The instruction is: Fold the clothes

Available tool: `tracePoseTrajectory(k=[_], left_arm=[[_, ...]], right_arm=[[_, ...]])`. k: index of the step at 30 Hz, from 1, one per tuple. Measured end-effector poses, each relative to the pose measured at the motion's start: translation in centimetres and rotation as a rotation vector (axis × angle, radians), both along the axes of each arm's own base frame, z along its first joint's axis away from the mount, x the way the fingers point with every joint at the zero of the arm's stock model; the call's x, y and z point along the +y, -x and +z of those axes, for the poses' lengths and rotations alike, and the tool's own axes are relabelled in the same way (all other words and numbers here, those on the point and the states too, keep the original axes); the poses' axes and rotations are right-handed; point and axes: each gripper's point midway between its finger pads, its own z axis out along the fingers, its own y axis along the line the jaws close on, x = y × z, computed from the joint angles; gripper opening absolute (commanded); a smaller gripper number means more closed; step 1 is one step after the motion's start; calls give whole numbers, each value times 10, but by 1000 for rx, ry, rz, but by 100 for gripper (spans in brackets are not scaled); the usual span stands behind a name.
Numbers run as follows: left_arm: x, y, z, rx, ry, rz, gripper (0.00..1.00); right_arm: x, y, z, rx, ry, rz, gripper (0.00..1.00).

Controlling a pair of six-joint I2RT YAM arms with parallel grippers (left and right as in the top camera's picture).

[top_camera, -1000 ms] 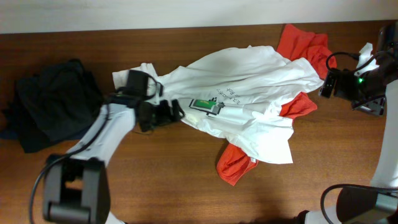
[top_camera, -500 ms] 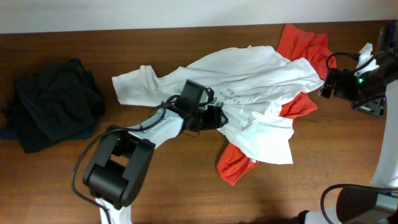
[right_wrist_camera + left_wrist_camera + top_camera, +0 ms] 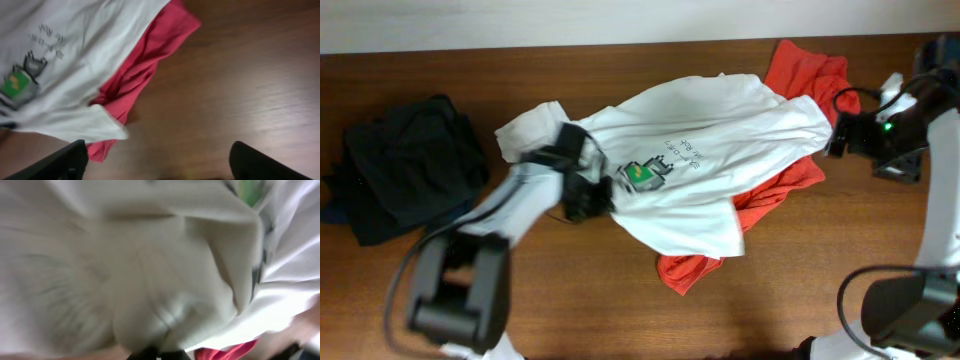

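Observation:
The clothes lie heaped mid-table: a white T-shirt (image 3: pixel 720 150) with a small green and dark chest print on top of a red garment (image 3: pixel 798 72). My left gripper (image 3: pixel 600 196) is at the shirt's left edge, shut on a bunch of the white T-shirt (image 3: pixel 150 270) that fills its wrist view; the dark fingertips (image 3: pixel 172 356) barely show at the bottom. My right gripper (image 3: pixel 838 136) hovers open beside the shirt's right sleeve. In the right wrist view the right gripper (image 3: pixel 162 165) has bare wood between its fingers, with the white T-shirt (image 3: pixel 75 55) and red garment (image 3: pixel 142 70) beyond.
A pile of black clothes (image 3: pixel 405 175) sits at the table's left end. The red garment also sticks out below the shirt's hem (image 3: pixel 688 270). The brown wooden table (image 3: pixel 620 300) meets a pale wall along the back.
My left gripper went from open beside the shirt to shut on its fabric and dragged it left. The shirt's lower part shifted, uncovering more red cloth. The right gripper barely moved.

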Motion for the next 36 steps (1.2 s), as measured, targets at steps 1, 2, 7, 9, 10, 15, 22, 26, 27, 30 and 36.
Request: tracePoseTrajectory(k=[1, 2, 7, 9, 10, 15, 22, 26, 27, 30, 36], left_arm=[[13, -9, 15, -48, 3, 31, 0], [26, -17, 30, -97, 4, 60, 0], [55, -27, 60, -182, -8, 122, 0], [55, -23, 57, -162, -17, 118, 1], [55, -22, 55, -154, -21, 116, 1], [54, -19, 52, -143, -30, 105, 1], [53, -18, 50, -140, -33, 102, 1], [54, -14, 47, -123, -39, 102, 1], [55, -13, 46, -120, -44, 104, 1], [61, -6, 42, -89, -79, 109, 1], [75, 3, 33, -53, -166, 124, 1]], right_arm=[[4, 0, -10, 16, -21, 13, 91], [9, -1, -21, 33, -41, 25, 91], [38, 3, -82, 92, -113, 94, 91], [46, 4, -101, 97, -122, 107, 90], [49, 4, -110, 95, -124, 113, 90], [65, 3, -168, 54, -127, 102, 83], [82, -5, -198, -22, -121, 97, 26], [86, -6, -201, -28, -105, 102, 4], [80, -3, -203, -14, -73, 96, 4], [47, 13, -201, 86, 46, 6, 4], [-90, 23, -114, 171, 301, -457, 4]])
